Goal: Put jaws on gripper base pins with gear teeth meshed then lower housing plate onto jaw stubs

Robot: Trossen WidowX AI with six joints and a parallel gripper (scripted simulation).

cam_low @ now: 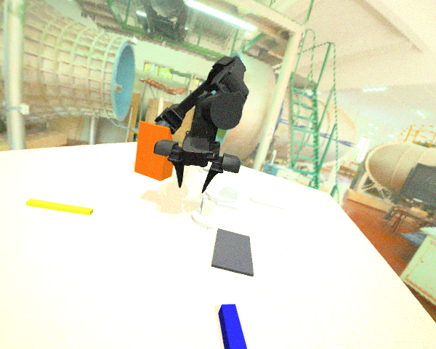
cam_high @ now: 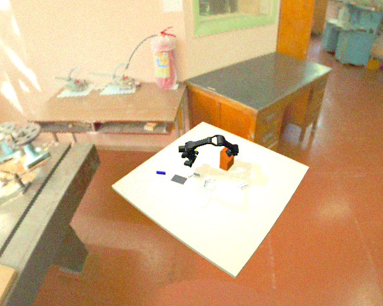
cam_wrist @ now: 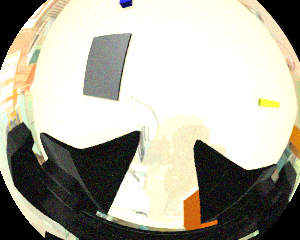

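My gripper (cam_high: 192, 159) (cam_low: 191, 189) (cam_wrist: 168, 137) is partly open and empty, pointing down above the table. One white jaw (cam_high: 196, 174) (cam_low: 203, 220) lies on the table close to one fingertip, which partly covers it in the wrist view; it is not between the fingers. The white gripper base (cam_high: 207, 188) (cam_low: 227, 193) lies beside it. Another pale part (cam_high: 242, 185), seemingly the second jaw, lies farther along. A thin white plate (cam_high: 205, 201) (cam_low: 267, 203), seemingly the housing plate, lies flat, apart from the base. Pins and teeth are washed out by glare.
A dark grey flat plate (cam_high: 179, 179) (cam_low: 232, 251) (cam_wrist: 107, 66) lies near the jaw. An orange block (cam_high: 226, 159) (cam_low: 152, 152) (cam_wrist: 192, 212) stands beside the arm. A blue bar (cam_high: 160, 172) (cam_low: 231, 326) (cam_wrist: 125, 3) and a yellow bar (cam_low: 59, 207) (cam_wrist: 269, 103) lie farther out.
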